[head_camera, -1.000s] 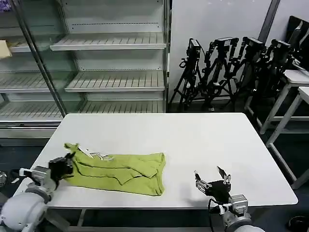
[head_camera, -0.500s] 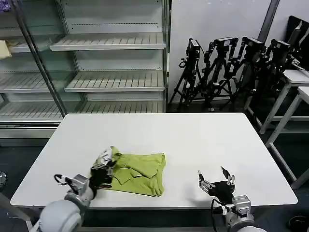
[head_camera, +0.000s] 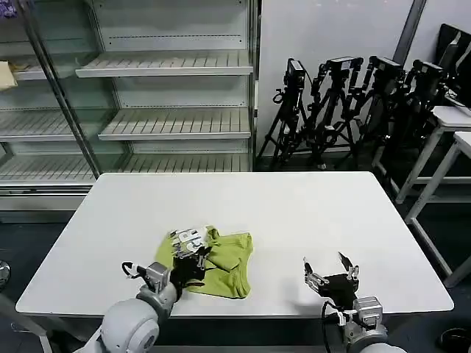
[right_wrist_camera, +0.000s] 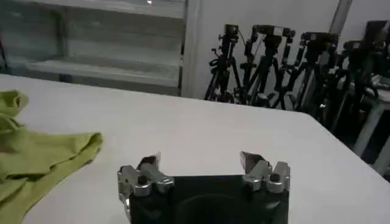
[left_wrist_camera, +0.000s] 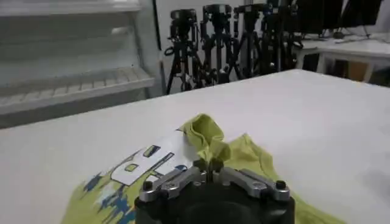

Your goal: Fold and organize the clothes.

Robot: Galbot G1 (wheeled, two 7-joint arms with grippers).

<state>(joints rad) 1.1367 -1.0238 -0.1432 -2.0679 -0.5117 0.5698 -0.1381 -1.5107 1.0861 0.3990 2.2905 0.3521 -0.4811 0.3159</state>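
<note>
The clothes are one lime-green T-shirt (head_camera: 229, 259) bunched at the front left of the white table (head_camera: 294, 209). A white and blue printed patch (head_camera: 187, 237) shows on the part turned over on top. My left gripper (head_camera: 193, 255) is over the shirt's left half, shut on a raised fold of the fabric (left_wrist_camera: 207, 135); in the left wrist view the left gripper (left_wrist_camera: 209, 165) pinches that fold tight. My right gripper (head_camera: 331, 269) hovers open near the front edge, to the right of the shirt and apart from it. The right wrist view shows the right gripper (right_wrist_camera: 200, 160) empty, the shirt (right_wrist_camera: 42, 152) off to one side.
Metal shelving (head_camera: 169, 95) stands behind the table on the left. A cluster of black tripods (head_camera: 346, 103) is at the back right, and white side tables (head_camera: 450, 121) stand at the far right. The table's back and right parts are bare.
My left gripper has travelled right with the shirt's left end, laying it over the rest, so the shirt is now much shorter. The right gripper has barely moved.
</note>
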